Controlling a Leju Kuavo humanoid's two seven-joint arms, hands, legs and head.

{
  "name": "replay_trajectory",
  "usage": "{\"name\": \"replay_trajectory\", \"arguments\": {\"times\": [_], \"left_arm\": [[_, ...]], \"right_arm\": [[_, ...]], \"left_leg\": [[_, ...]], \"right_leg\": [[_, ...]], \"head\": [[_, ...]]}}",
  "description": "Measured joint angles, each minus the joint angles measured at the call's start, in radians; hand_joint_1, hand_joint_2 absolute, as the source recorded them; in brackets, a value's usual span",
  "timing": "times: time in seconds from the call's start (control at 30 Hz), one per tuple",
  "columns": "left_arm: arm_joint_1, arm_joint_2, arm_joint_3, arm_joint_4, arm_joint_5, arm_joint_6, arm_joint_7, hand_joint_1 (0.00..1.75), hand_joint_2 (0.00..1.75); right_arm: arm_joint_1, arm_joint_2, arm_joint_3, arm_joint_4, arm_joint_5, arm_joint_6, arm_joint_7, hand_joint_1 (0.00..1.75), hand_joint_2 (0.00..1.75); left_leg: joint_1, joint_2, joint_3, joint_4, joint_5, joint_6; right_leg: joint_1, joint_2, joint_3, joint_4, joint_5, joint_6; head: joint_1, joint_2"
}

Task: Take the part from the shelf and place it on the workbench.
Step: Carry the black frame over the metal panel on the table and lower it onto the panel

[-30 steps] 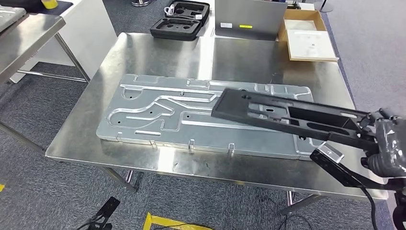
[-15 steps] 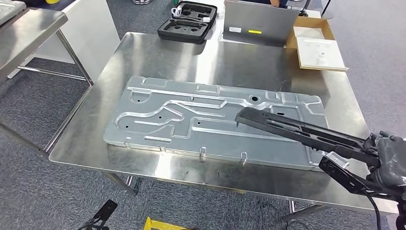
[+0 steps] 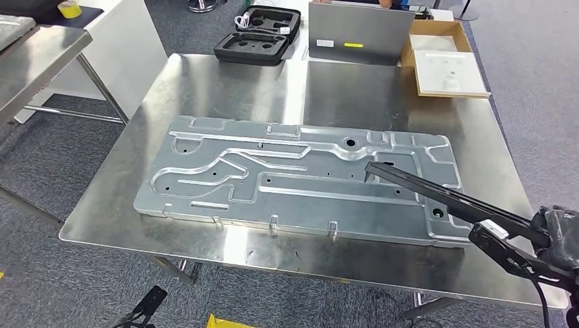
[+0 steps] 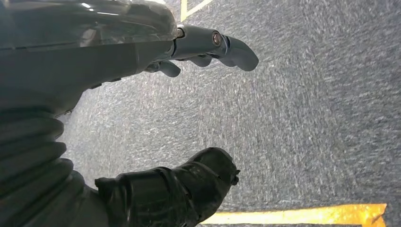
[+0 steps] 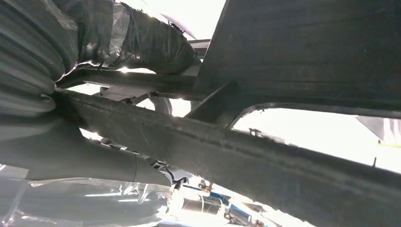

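Observation:
My right hand (image 3: 561, 236) grips one end of a long black frame-like part (image 3: 444, 195) at the lower right of the head view. The part reaches up and left, seen nearly edge-on, over the right end of a large ribbed sheet-metal panel (image 3: 273, 171) lying on the steel workbench (image 3: 225, 85). I cannot tell if the part touches the panel. In the right wrist view the black part (image 5: 265, 156) crosses close in front of my right hand (image 5: 94, 42). My left hand (image 4: 189, 109) hangs over grey carpet, fingers apart and holding nothing.
At the bench's far edge lie an open black foam-lined case (image 3: 258, 34), a grey laptop-like box (image 3: 354, 31) and an open cardboard box (image 3: 447, 58). Another steel table (image 3: 37, 58) stands at left. Yellow floor tape (image 4: 293, 215) crosses the carpet.
The black part has tilted from a flat, broad face to nearly edge-on and has drawn back toward the right end of the panel. My right hand has sunk lower. The camera has shifted a little.

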Motion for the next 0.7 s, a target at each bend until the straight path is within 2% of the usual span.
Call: {"name": "replay_trajectory", "arguments": {"times": [0.03, 0.1, 0.13, 0.17, 0.2, 0.27, 0.33, 0.37, 0.43, 0.47, 0.5, 0.53, 0.6, 0.63, 0.67, 0.7], "left_arm": [[0.001, 0.0, 0.0, 0.0, 0.0, 0.0, 0.0, 0.0, 1.75], [0.001, 0.002, 0.0, 0.0, 0.0, 0.0, 0.0, 0.0, 1.75], [0.0, 0.002, 0.0, 0.0, 0.0, 0.0, 0.0, 0.0, 1.75], [-0.001, 0.003, 0.0, 0.0, 0.0, 0.0, 0.001, 0.0, 1.75], [-0.002, 0.004, 0.0, 0.0, 0.0, 0.0, 0.001, 0.0, 1.75], [-0.002, 0.004, 0.0, 0.0, 0.0, 0.0, 0.001, 0.0, 1.75], [-0.003, 0.004, 0.0, 0.0, 0.0, 0.0, 0.001, 0.0, 1.75], [-0.004, 0.004, 0.0, 0.0, 0.0, 0.0, 0.0, 0.0, 1.75], [-0.005, 0.004, 0.0, 0.0, 0.0, 0.0, 0.0, 0.0, 1.75], [-0.004, 0.004, 0.0, 0.0, 0.0, 0.0, 0.0, 0.0, 1.75], [-0.004, 0.004, 0.0, 0.0, 0.0, 0.0, 0.0, 0.0, 1.75], [-0.003, 0.004, 0.0, 0.0, 0.0, 0.0, -0.001, 0.0, 1.75], [-0.003, 0.004, 0.0, 0.0, 0.003, -0.005, -0.012, 0.0, 1.75], [-0.004, 0.004, 0.0, 0.0, 0.007, -0.012, -0.025, 0.0, 1.75], [-0.005, 0.005, 0.0, 0.0, 0.012, -0.022, -0.04, 0.0, 1.75], [-0.006, 0.006, 0.0, 0.0, 0.017, -0.032, -0.054, 0.0, 1.75]], "right_arm": [[0.002, 0.0, 0.0, 0.006, 0.0, 0.0, 0.0, 1.75, 1.75], [0.004, 0.0, 0.0, 0.015, -0.001, -0.001, 0.0, 1.75, 1.75], [0.004, 0.0, -0.001, 0.019, -0.001, -0.002, 0.0, 1.75, 1.75], [0.004, 0.0, -0.002, 0.023, 0.0, -0.003, 0.0, 1.75, 1.75], [0.004, 0.001, -0.003, 0.027, 0.001, -0.004, 0.0, 1.75, 1.75], [0.004, 0.0, -0.005, 0.033, 0.007, -0.006, 0.0, 1.75, 1.75], [0.001, 0.0, -0.006, 0.04, 0.019, -0.011, 0.001, 1.75, 1.75], [-0.002, 0.001, -0.007, 0.044, 0.028, -0.017, 0.002, 1.75, 1.75], [-0.008, 0.007, -0.008, 0.053, 0.046, -0.036, 0.002, 1.75, 1.75], [-0.008, 0.011, -0.008, 0.058, 0.054, -0.044, 0.003, 1.75, 1.75], [-0.008, 0.016, -0.008, 0.064, 0.06, -0.051, 0.003, 1.75, 1.75], [-0.007, 0.02, -0.008, 0.071, 0.064, -0.057, 0.003, 1.75, 1.75], [-0.007, 0.027, -0.008, 0.087, 0.07, -0.072, 0.003, 1.75, 1.75], [-0.007, 0.03, -0.008, 0.096, 0.07, -0.082, 0.003, 1.75, 1.75], [-0.007, 0.034, -0.008, 0.105, 0.07, -0.093, 0.002, 1.31, 1.31], [-0.007, 0.038, -0.008, 0.114, 0.068, -0.104, 0.002, 0.87, 0.87]], "left_leg": [[0.0, 0.0, 0.009, -0.029, 0.028, 0.002], [-0.001, 0.0, 0.073, -0.163, 0.099, 0.011], [-0.003, 0.001, 0.103, -0.225, 0.12, 0.015], [-0.004, 0.001, 0.123, -0.264, 0.129, 0.019], [-0.006, 0.001, 0.131, -0.279, 0.126, 0.021], [-0.005, 0.001, 0.134, -0.288, 0.128, 0.028], [0.0, 0.001, 0.144, -0.302, 0.132, 0.039], [0.002, 0.001, 0.15, -0.308, 0.133, 0.043], [0.002, 0.002, 0.155, -0.31, 0.13, 0.049], [0.002, 0.002, 0.157, -0.31, 0.128, 0.05], [0.002, 0.002, 0.16, -0.309, 0.125, 0.05], [0.002, 0.001, 0.164, -0.307, 0.121, 0.049], [0.003, -0.001, 0.173, -0.301, 0.109, 0.044], [0.001, -0.003, 0.174, -0.296, 0.103, 0.039], [-0.001, -0.004, 0.173, -0.292, 0.099, 0.035], [-0.003, -0.005, 0.172, -0.291, 0.097, 0.03]], "right_leg": [[0.0, 0.0, 0.003, 0.001, -0.003, 0.0], [0.003, 0.001, 0.013, 0.001, -0.01, 0.004], [0.005, 0.002, 0.016, 0.002, -0.014, 0.007], [0.006, 0.002, 0.018, 0.002, -0.016, 0.011], [0.008, 0.002, 0.018, 0.0, -0.017, 0.015], [0.008, 0.003, 0.02, -0.005, -0.017, 0.025], [0.006, 0.003, 0.011, 0.018, -0.035, 0.034], [0.005, 0.003, -0.009, 0.059, -0.057, 0.037], [0.002, 0.002, -0.077, 0.191, -0.11, 0.043], [0.002, 0.002, -0.111, 0.246, -0.124, 0.046], [0.001, 0.002, -0.13, 0.269, -0.118, 0.048], [-0.001, 0.002, -0.129, 0.252, -0.092, 0.049], [-0.005, 0.002, -0.079, 0.127, -0.015, 0.049], [-0.004, 0.002, -0.052, 0.067, 0.008, 0.047], [-0.002, 0.003, -0.034, 0.028, 0.018, 0.043], [0.001, 0.004, -0.028, 0.015, 0.015, 0.038]], "head": [[0.0, 0.0], [0.001, 0.0], [0.001, 0.0], [0.001, 0.0], [0.001, 0.0], [0.001, 0.0], [0.005, 0.0], [0.007, 0.0], [0.01, 0.0], [0.01, 0.0], [0.01, 0.0], [0.01, 0.0], [0.01, 0.0], [0.011, 0.0], [0.011, 0.0], [0.011, 0.0]]}}
